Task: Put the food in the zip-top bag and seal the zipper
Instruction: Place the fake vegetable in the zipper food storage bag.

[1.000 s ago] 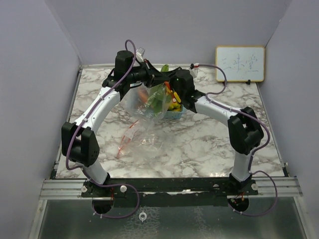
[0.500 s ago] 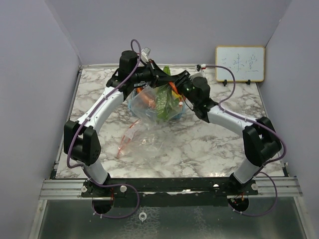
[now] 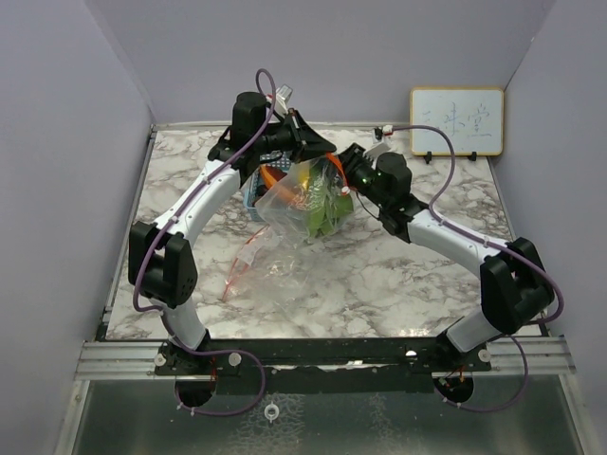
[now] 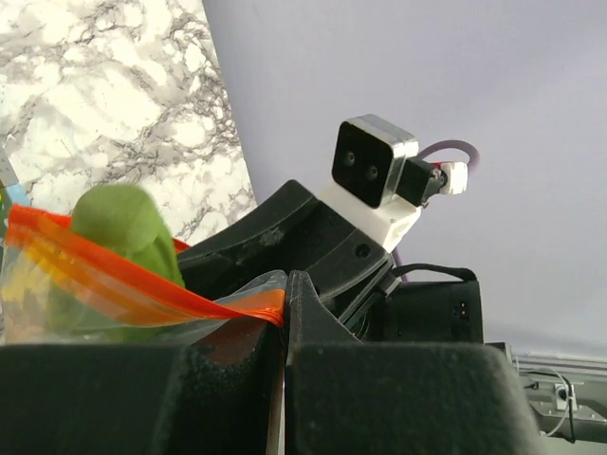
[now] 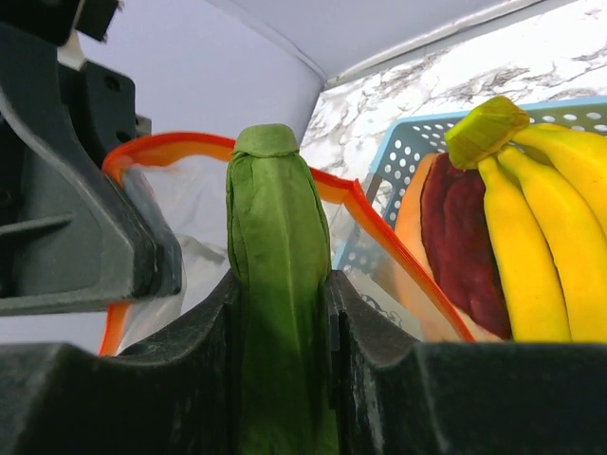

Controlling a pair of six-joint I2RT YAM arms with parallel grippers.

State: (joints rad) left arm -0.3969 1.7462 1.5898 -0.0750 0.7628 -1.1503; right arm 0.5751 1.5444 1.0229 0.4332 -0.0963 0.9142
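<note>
The left gripper (image 4: pixel 285 318) has its jaws pressed together on the orange zipper rim of the zip-top bag (image 4: pixel 142 294). It pinches one lip, so the mouth hangs open and lifted off the table (image 3: pixel 398 275). The right gripper (image 5: pixel 282 294) has its jaws closed part-way on the long green leafy vegetable (image 5: pixel 270 209), gripping it along its length. The leaf's tip stands within the orange-rimmed opening, so it looks as if it is being fed into the bag.

The rest of the food in view, the yellow bananas (image 5: pixel 555 246) and the purple eggplant (image 5: pixel 465 246), lies in the blue basket (image 5: pixel 403 156). The basket sits just behind the bag, near the middle of the table's far edge.

Both arms stretch forward and lean inward, their forearms converging so the wrists meet close together above the basket. A second clear bag (image 3: pixel 270 265) lies flat nearer the table's centre.
</note>
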